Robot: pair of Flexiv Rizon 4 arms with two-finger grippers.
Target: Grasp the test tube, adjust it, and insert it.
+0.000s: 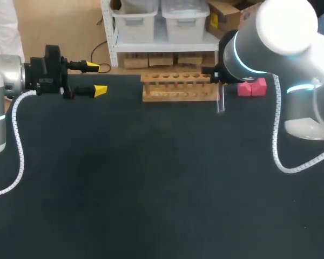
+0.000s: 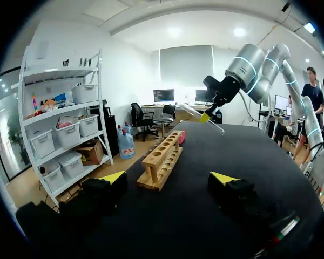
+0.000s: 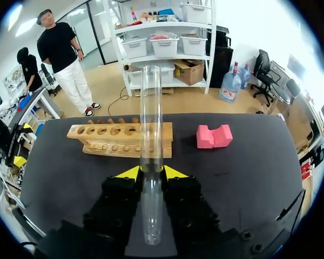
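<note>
A clear glass test tube (image 3: 150, 135) is pinched between the two yellow-tipped fingers of the right gripper (image 3: 151, 172). One tip presses on each side of the tube near its middle. In the right wrist view the tube runs straight out past the fingertips, and its other end reaches back between the black finger bodies.

In the head view the tube shows in the upper right of the frame as a thin, pale vertical line. It sits just beside the right end of a light wooden test tube rack with a row of round holes (image 1: 179, 86), and it is in none of those holes. The left wrist view shows it tilted and held in the air above the black table top (image 1: 151, 178), beyond the far end of the rack.

A pink foam block with a notch in its top (image 1: 252, 87) lies on the table to the right of the rack, near the frame's upper right.

The left gripper (image 1: 96, 79) is in the upper left of the head view, well apart from the rack. Its fingers are spread wide with nothing between them.
</note>
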